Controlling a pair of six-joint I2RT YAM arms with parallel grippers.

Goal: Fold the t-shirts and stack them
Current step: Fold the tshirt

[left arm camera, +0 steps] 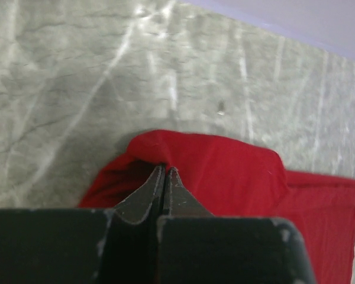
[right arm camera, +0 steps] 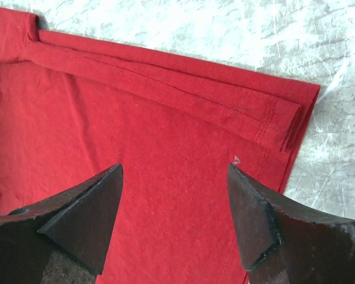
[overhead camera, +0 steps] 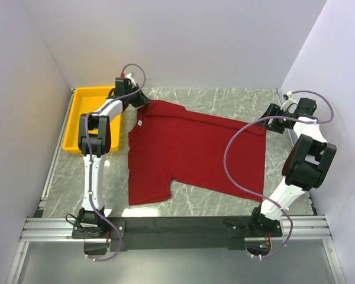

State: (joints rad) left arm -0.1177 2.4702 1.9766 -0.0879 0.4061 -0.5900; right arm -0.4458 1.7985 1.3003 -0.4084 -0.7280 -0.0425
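We saw the dark red t-shirt (overhead camera: 189,154) lying flat on the marble-patterned table (overhead camera: 225,100), its neck toward the left and its hem toward the right. The small white neck label (overhead camera: 139,123) showed near the left edge. One short sleeve spread out toward the near side. In the right wrist view, the far side of the shirt (right arm camera: 136,148) was folded over into a long, narrow band that ran all the way to the hem.

The left gripper (overhead camera: 143,102) was at the far-left corner of the shirt, just beside the yellow plastic tray (overhead camera: 83,103). Its own camera showed the left gripper (left arm camera: 165,170) with its fingers pressed together and a raised bunch of the red cloth (left arm camera: 236,171) pinched between the tips. The rest of that corner lay on the table.

The right gripper (overhead camera: 266,122) was at the far-right corner of the shirt, by the hem. In its wrist view the right gripper (right arm camera: 173,171) was spread wide and had hold of nothing, with red cloth showing between the two fingers. The tips were above the cloth, not touching it.
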